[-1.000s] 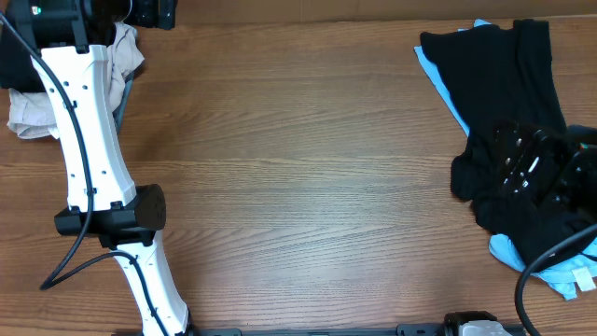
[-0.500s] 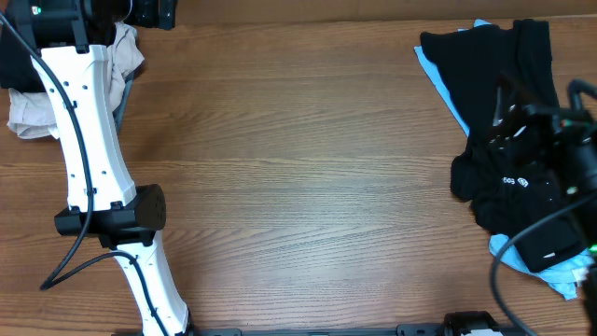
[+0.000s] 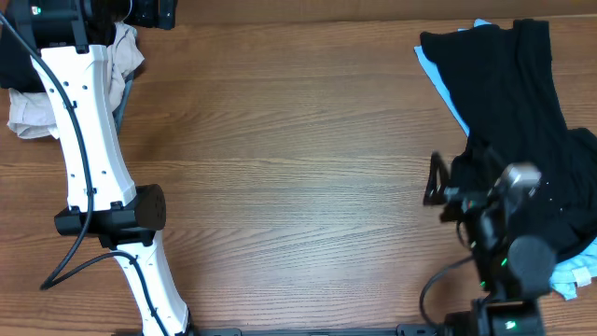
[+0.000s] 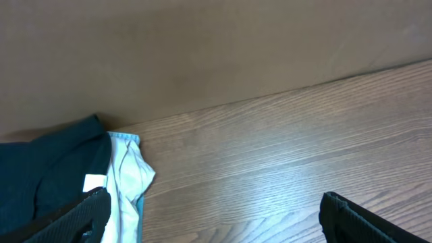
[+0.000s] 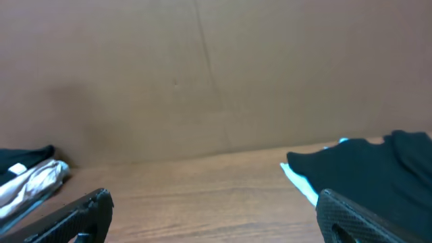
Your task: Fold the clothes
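Note:
A black T-shirt (image 3: 508,93) lies crumpled at the table's right side on a light blue piece (image 3: 438,79). It also shows at the right of the right wrist view (image 5: 378,165). My right gripper (image 3: 438,191) hangs just left of that pile, over bare wood, open and empty; its jaws stand wide apart in its wrist view (image 5: 216,219). My left gripper (image 3: 149,11) is at the far left back edge, open and empty (image 4: 209,219), next to a dark garment (image 4: 47,165) with a small white tag (image 4: 94,182) and a pale piece (image 4: 128,175).
A beige garment (image 3: 28,117) lies at the far left under my left arm (image 3: 89,140). A brown wall (image 5: 202,74) closes the table's far edge. Wood tabletop (image 3: 298,159) spans the middle between the two piles.
My right arm has come down near the black T-shirt and swung left; its gripper now hangs beside the pile over the wood. The left arm and the clothes have not moved.

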You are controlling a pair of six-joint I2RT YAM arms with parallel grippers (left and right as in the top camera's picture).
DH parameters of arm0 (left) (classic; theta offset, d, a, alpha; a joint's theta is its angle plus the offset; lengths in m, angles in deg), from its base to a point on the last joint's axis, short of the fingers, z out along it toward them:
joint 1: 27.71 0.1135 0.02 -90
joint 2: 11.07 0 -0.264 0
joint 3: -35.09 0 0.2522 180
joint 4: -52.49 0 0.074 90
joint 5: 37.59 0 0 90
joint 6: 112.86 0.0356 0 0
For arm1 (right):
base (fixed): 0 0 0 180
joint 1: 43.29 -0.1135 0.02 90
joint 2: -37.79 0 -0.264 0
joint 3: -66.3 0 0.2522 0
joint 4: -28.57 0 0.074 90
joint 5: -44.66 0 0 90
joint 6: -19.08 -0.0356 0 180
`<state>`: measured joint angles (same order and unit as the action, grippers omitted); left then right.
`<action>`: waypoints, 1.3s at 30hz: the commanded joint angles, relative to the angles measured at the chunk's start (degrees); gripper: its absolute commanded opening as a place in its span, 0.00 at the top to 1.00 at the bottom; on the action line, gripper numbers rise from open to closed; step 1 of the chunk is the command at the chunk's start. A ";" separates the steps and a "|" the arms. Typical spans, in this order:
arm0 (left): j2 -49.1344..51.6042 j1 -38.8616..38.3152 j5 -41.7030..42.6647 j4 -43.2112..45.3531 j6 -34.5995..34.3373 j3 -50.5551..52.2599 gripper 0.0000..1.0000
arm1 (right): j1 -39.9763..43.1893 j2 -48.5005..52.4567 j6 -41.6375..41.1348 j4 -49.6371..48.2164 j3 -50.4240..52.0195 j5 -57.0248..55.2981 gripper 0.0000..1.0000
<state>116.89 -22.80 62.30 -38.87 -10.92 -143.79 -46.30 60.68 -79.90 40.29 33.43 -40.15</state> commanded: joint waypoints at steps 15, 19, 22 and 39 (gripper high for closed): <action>0.17 0.31 0.61 0.17 -0.83 0.13 0.00 | 0.20 -18.69 0.50 4.39 18.64 -0.72 0.00; 0.17 0.33 0.61 0.17 -0.83 0.13 0.00 | 0.24 -20.31 0.70 6.91 18.64 -4.33 0.00; 0.17 0.31 0.61 0.17 -0.83 0.13 0.00 | 0.24 -20.94 1.55 6.88 18.64 -4.24 0.00; 0.17 0.31 0.61 0.17 -0.83 0.13 0.00 | -0.02 -22.73 1.55 6.84 18.64 -4.28 0.00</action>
<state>116.89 -22.80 62.30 -38.87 -10.92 -143.81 -46.30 38.63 -78.74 47.48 51.48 -43.91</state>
